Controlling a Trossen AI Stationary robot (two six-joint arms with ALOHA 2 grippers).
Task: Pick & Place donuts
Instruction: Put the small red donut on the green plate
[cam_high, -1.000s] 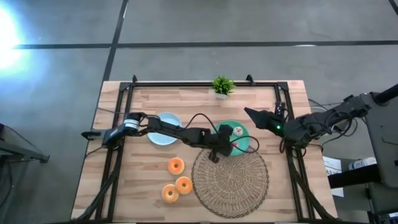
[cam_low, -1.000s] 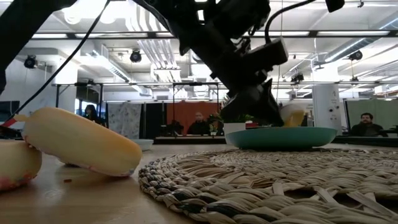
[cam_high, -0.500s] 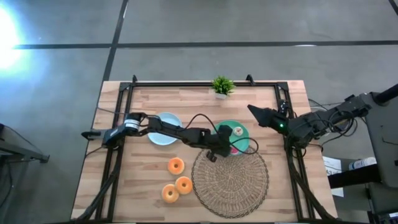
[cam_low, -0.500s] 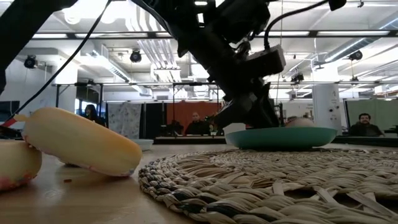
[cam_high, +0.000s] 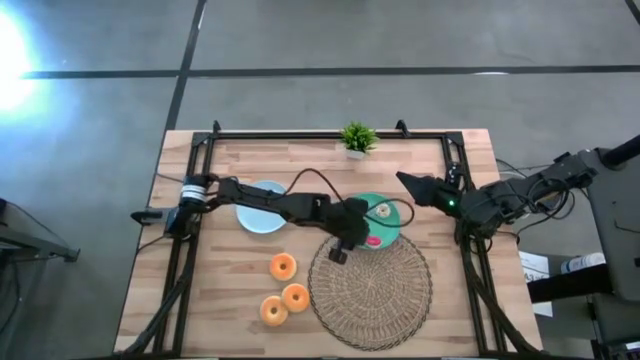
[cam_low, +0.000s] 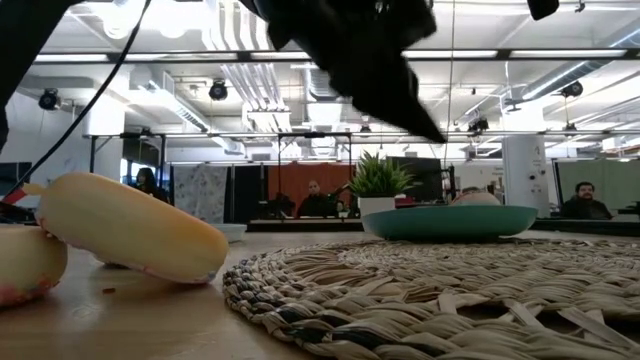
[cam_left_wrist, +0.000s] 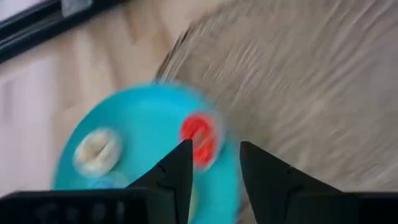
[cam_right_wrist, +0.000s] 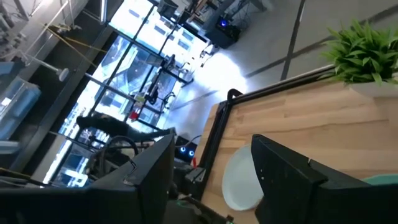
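- The left gripper (cam_high: 340, 247) is seen in the high view above the near edge of the green plate (cam_high: 392, 208), where the plate meets the woven mat (cam_high: 370, 285); in the left wrist view its two fingers (cam_left_wrist: 177, 171) stand apart with nothing between them.
- Two donuts are seen lying in the green plate: a pink-iced donut (cam_left_wrist: 198, 138) directly ahead of the left fingers, and a white-iced donut (cam_left_wrist: 96, 150) further across the plate.
- Three orange donuts (cam_high: 283, 267) are left on the bare wood beside the mat, near the table's front; two of them touch each other and the third lies just beside them.
- A light blue plate (cam_high: 262, 208) is seen under the left arm, with nothing visible in it.
- The right gripper (cam_high: 408, 184) is held over the table's right side, near the green plate, with its jaws parted and nothing in them; it appears to be waiting.
- A small potted plant (cam_high: 357, 138) stands at the far edge, well apart from the work.
- The step in hand is judged to be a release: a donut appears to be delivered to the plate.
- The next move is judged to call for the left gripper to close and stay at the green plate by the pink-iced donut, with the three orange donuts left untouched.
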